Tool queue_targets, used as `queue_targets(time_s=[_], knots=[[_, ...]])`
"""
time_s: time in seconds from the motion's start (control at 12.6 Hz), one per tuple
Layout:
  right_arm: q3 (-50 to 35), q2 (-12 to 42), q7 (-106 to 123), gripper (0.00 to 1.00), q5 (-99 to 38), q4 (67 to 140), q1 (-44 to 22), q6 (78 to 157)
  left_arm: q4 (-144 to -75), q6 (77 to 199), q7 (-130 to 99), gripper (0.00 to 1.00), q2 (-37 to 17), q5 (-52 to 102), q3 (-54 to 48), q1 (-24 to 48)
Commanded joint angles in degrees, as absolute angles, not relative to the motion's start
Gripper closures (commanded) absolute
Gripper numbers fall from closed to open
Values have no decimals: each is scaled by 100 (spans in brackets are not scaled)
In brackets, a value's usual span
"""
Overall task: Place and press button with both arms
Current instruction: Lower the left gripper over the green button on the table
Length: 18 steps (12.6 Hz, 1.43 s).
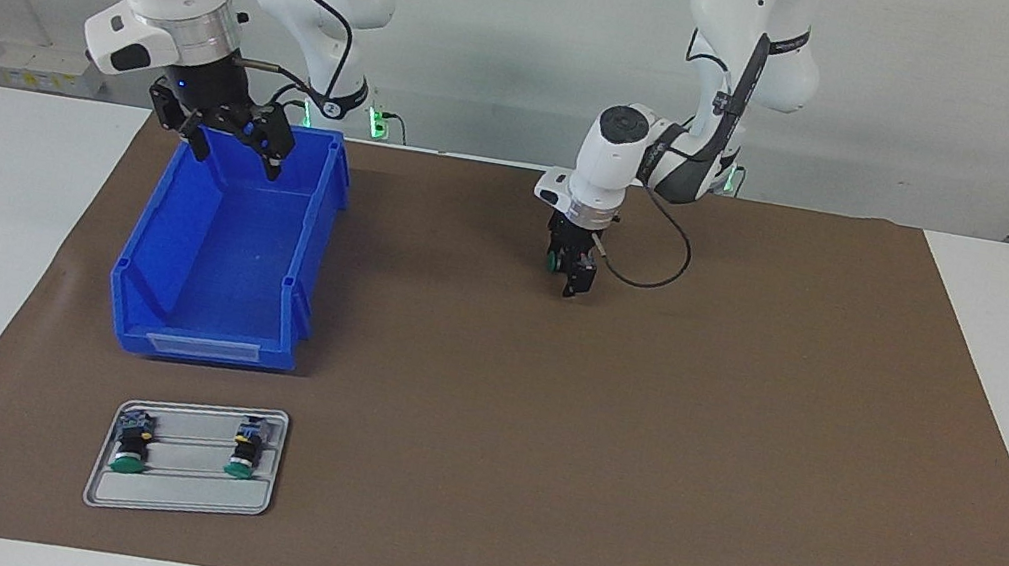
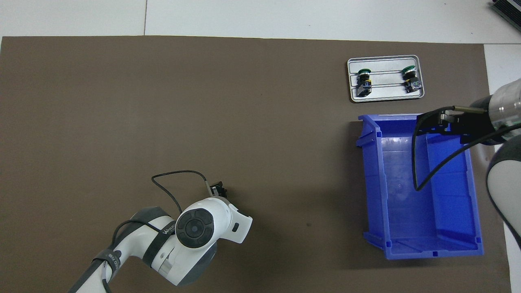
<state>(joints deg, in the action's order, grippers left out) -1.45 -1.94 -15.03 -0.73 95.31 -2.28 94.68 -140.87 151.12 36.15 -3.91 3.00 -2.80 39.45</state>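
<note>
A button point(image 1: 553, 259) with a green cap sits sideways between the fingers of my left gripper point(image 1: 567, 275), which points down, low over the brown mat about mid-table, near the robots. In the overhead view the left wrist hides that button, and only the left gripper's tip point(image 2: 220, 189) shows. Two more buttons point(image 1: 130, 447) point(image 1: 244, 450) lie on a grey tray point(image 1: 177, 495), also visible from above point(image 2: 363, 79) point(image 2: 410, 77). My right gripper point(image 1: 235, 141) hangs open and empty over the blue bin's point(image 1: 201, 346) end nearest the tray.
The blue bin point(image 2: 423, 248) is empty and stands toward the right arm's end of the table. The grey tray point(image 2: 386, 95) lies farther from the robots than the bin. A brown mat point(image 1: 641, 446) covers most of the white table.
</note>
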Motion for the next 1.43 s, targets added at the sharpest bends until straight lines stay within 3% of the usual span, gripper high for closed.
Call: queue_targets(time_s=[0.0,0.48,0.64,0.79,1.11,1.35], knots=[[-193,-299,-1318,0,35,9668,-114,9589,-14045,15196,3964,0,-510,334,-220,3946],[-202,-343,-1205,0,26,9738,-132,9606,-14054,15214,3762,2,-501,334,-220,3955],[-193,-343,-819,0,26,9738,-123,9598,-14054,15205,3735,28,-501,343,-220,3946],[-202,-343,-800,0,26,9738,-132,9598,-14045,15231,3770,44,-510,343,-211,3938],[-193,-360,-791,0,26,9782,-114,9606,-14036,15275,3823,51,-518,343,-185,3815],[-193,-360,-817,0,26,9791,-123,9615,-14001,15267,3797,64,-519,343,-185,3771]])
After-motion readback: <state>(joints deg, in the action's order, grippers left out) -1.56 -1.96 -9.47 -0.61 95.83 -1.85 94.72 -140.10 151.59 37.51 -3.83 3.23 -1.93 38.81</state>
